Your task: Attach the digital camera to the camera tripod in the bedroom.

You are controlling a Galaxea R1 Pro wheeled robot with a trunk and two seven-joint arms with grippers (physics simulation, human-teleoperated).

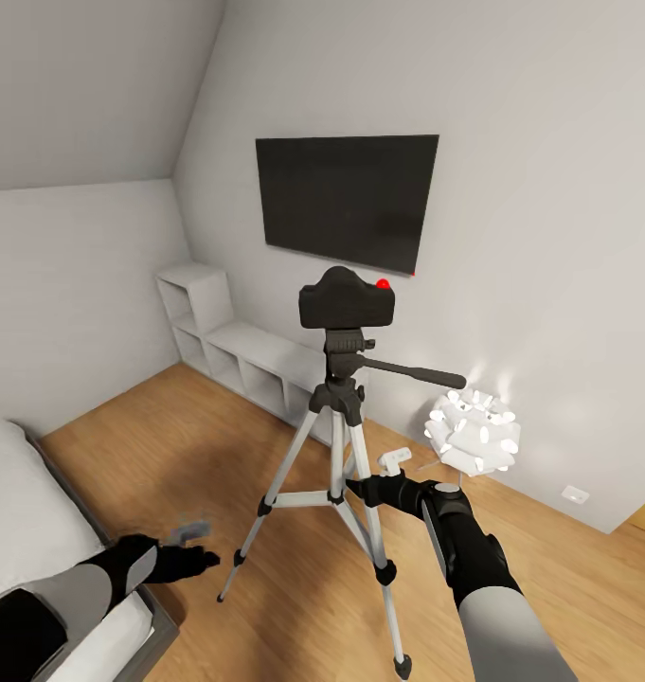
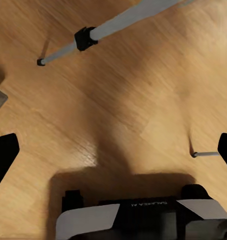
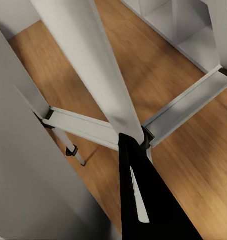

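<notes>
The black digital camera (image 1: 346, 303) with its red dot sits on top of the camera tripod (image 1: 339, 445), on the black head above the long pan handle (image 1: 412, 371). The tripod stands on the wood floor on silver legs. My right gripper (image 1: 355, 490) is low beside the tripod's centre brace. In the right wrist view its fingers (image 3: 138, 200) form one black wedge, shut, with the tip at the brace hub (image 3: 143, 136). My left gripper (image 1: 204, 561) hangs open near the floor left of the tripod, with a tripod leg (image 2: 118, 22) beyond its spread fingers (image 2: 3, 155).
A large black wall screen (image 1: 346, 199) hangs behind the tripod, above a low white cube shelf (image 1: 237, 350). A white ball floor lamp (image 1: 474, 431) glows to the right of the tripod. The bed (image 1: 28, 530) lies at the lower left.
</notes>
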